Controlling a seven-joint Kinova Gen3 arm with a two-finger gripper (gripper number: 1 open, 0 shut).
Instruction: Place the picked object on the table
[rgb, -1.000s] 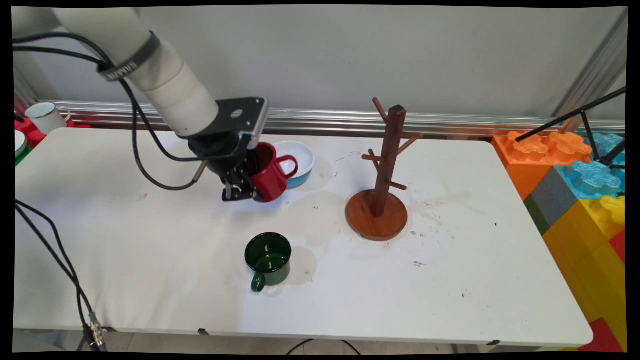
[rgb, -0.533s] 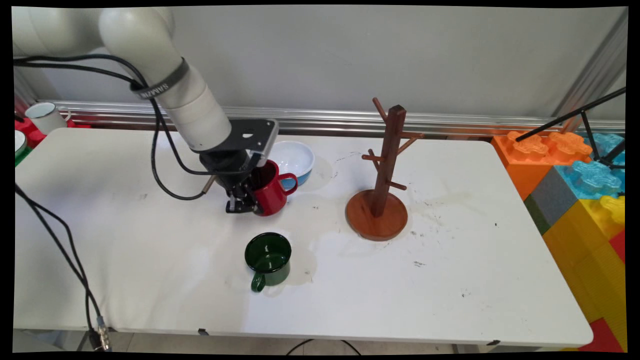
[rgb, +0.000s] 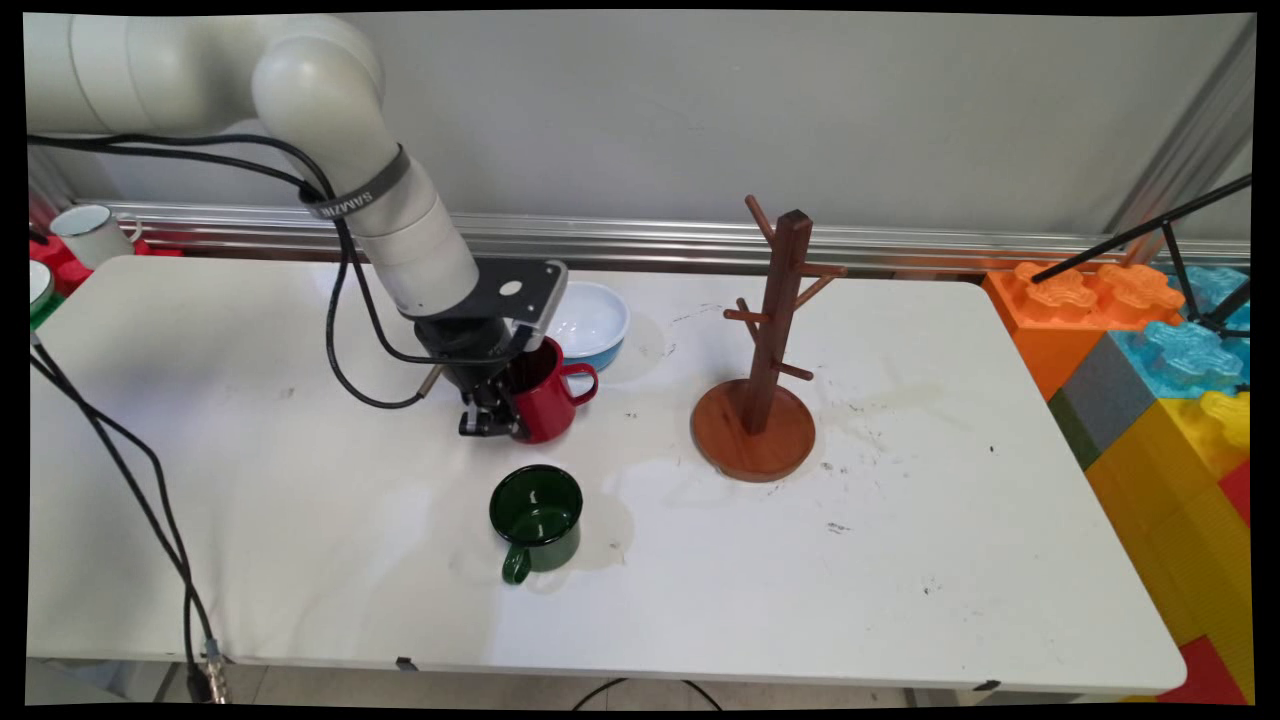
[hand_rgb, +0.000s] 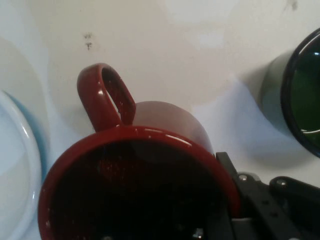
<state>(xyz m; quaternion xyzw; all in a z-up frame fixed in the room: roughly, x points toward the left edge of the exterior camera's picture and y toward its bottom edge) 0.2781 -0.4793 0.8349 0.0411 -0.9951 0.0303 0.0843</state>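
End effector (rgb: 497, 415) clamps red mug (rgb: 545, 392) by its rim wall, one finger inside the cup, one outside; the inner finger is hidden in the dark interior in the hand view. Mug sits tilted, low over the white bench (rgb: 900, 560), handle pointing right toward the wooden mug tree (rgb: 770, 350); cannot tell whether its base touches the bench. Blue bowl with white inside (rgb: 595, 318) is just behind the mug, partly covered by the wrist plate; in the hand view only its edge shows, cut off at the left. Green mug (rgb: 537, 520) stands upright near the front, handle toward the camera, apart from the red one; hand view crops it at the right edge. White mug (rgb: 88, 233) is at the far left beyond the bench. Coloured foam blocks (rgb: 1160, 380) are at the right, partly cut off.
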